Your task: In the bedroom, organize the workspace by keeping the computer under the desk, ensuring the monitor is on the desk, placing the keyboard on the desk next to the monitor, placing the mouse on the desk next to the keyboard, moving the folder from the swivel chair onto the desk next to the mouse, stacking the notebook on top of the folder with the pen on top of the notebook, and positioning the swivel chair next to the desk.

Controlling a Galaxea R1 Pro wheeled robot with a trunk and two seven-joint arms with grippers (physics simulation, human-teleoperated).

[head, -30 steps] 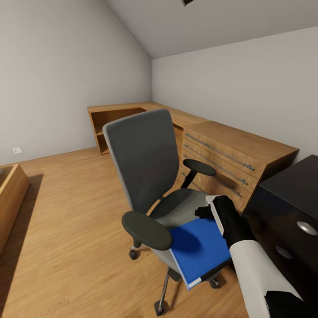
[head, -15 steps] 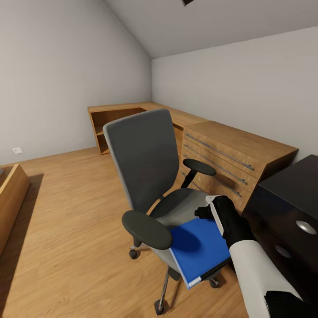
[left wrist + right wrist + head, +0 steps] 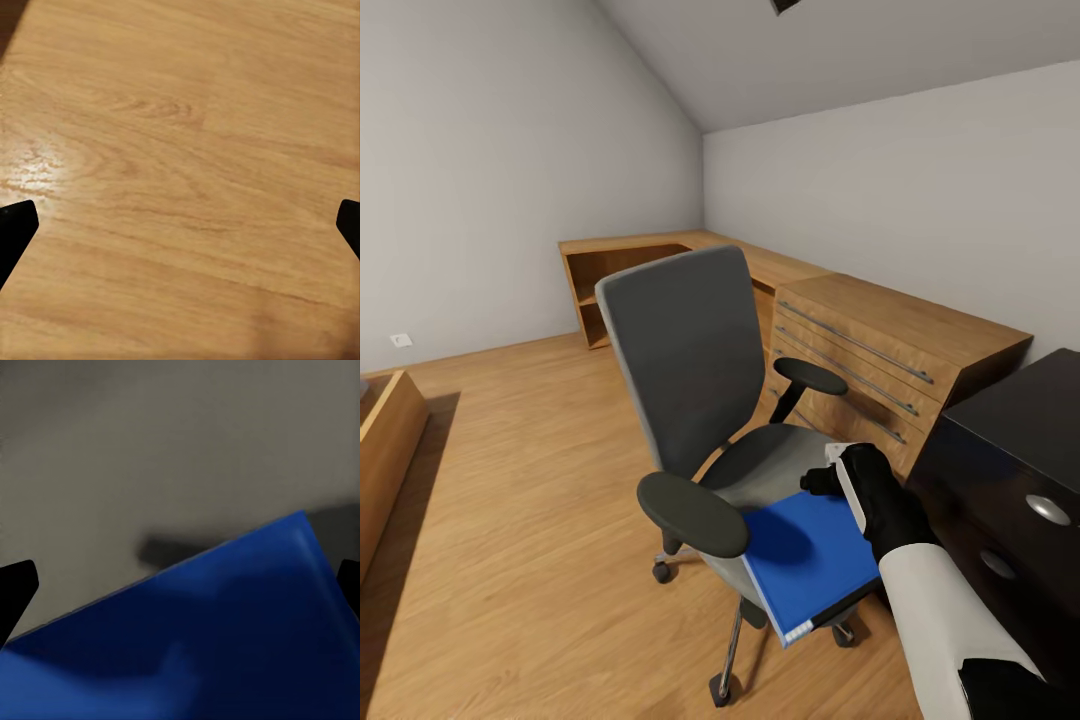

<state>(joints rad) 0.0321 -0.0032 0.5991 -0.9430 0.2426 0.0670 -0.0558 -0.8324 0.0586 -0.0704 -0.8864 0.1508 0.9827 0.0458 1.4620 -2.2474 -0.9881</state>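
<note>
- Near the middle of the head view stands the grey padded swivel chair with black armrests and a chrome star base on castors [image 3: 690, 390], on the light-wood plank floor [image 3: 510, 520], its back toward the far corner of the room.
- On the front of its seat lies the thin bright blue folder with white page edges [image 3: 805, 560], one corner jutting past the seat edge beside the near armrest.
- At the folder's far right edge sits the right gripper [image 3: 838, 482], black, on a white-sleeved arm that enters from the lower right; from this view I cannot tell how far its jaws are parted or whether they grip the folder.
- Just right of the chair is the glossy black desk with black drawers and round silver knobs [image 3: 1020, 440], and behind it a low light-wood cabinet with long metal handles [image 3: 880, 350] runs along the wall toward the corner.
- Along the left wrist view, the left gripper [image 3: 180, 225] points at bare wooden floor, its two black fingertips [image 3: 15, 225] at opposite edges of the picture, spread wide with nothing between them.
- Along the right wrist view, the right gripper's black fingertips [image 3: 16, 585] likewise sit at opposite edges, spread wide, with the blue folder's cover between them over the grey seat cushion [image 3: 150, 450]; contact with the folder cannot be made out.
</note>
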